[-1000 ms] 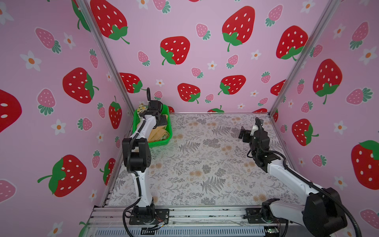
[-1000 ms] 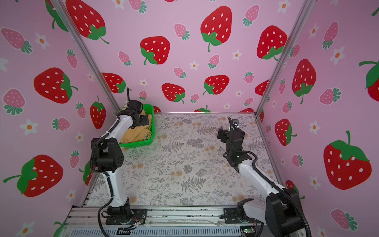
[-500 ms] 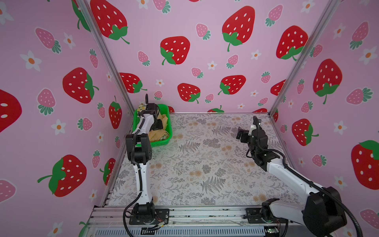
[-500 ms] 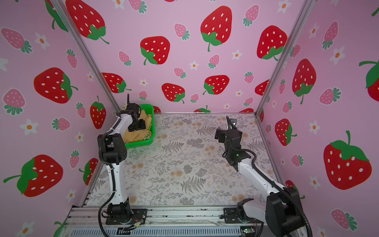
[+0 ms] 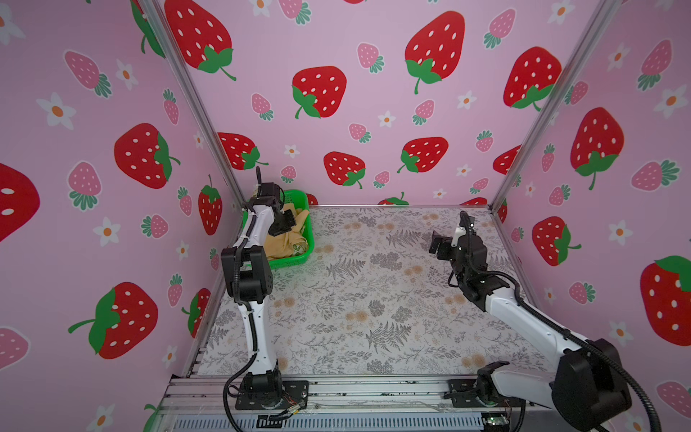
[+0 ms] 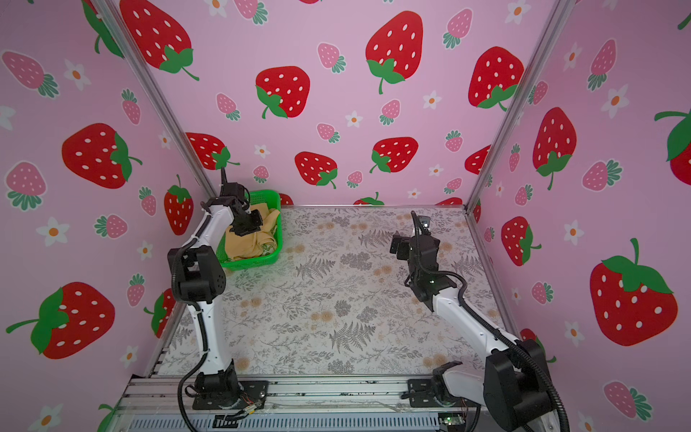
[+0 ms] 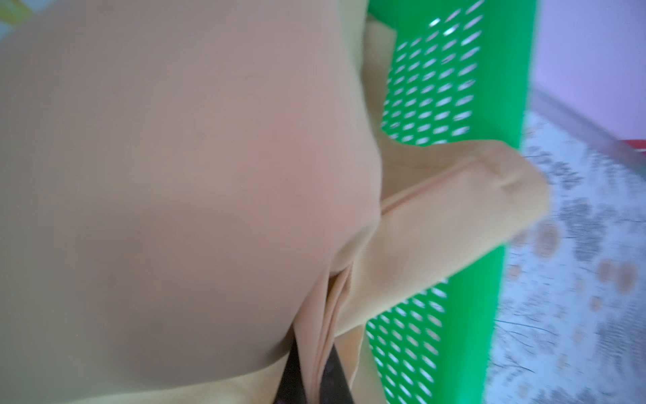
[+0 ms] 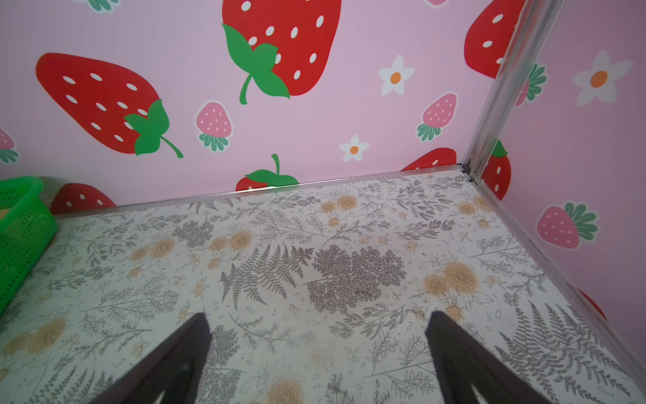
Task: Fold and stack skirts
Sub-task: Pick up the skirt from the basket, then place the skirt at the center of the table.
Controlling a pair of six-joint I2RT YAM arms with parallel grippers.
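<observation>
The mustard-yellow skirt (image 5: pixel 282 245) (image 6: pixel 243 245) lies crumpled in the green mesh basket at the back left. My left gripper (image 5: pixel 286 224) (image 6: pixel 248 224) reaches down into the basket. In the left wrist view this gripper (image 7: pixel 316 349) is shut on a pinched fold of the mustard skirt (image 7: pixel 174 157), which fills most of the frame. A small patch of the lemon-print skirt (image 5: pixel 298 248) (image 6: pixel 267 247) peeks out beneath it. My right gripper (image 5: pixel 437 245) (image 6: pixel 398 247) (image 8: pixel 318 316) hangs open above the table at the right, holding nothing.
The green basket (image 5: pixel 299 196) (image 6: pixel 261 194) (image 7: pixel 507 105) (image 8: pixel 21 210) stands in the back-left corner against the strawberry walls. The fern-and-flower tabletop (image 5: pixel 355 291) (image 8: pixel 314 262) spreads between the arms. Metal frame rails (image 5: pixel 336 389) run along the front edge.
My left gripper went from open to shut, pinching the mustard skirt in the basket. The right arm shifted slightly and stayed open.
</observation>
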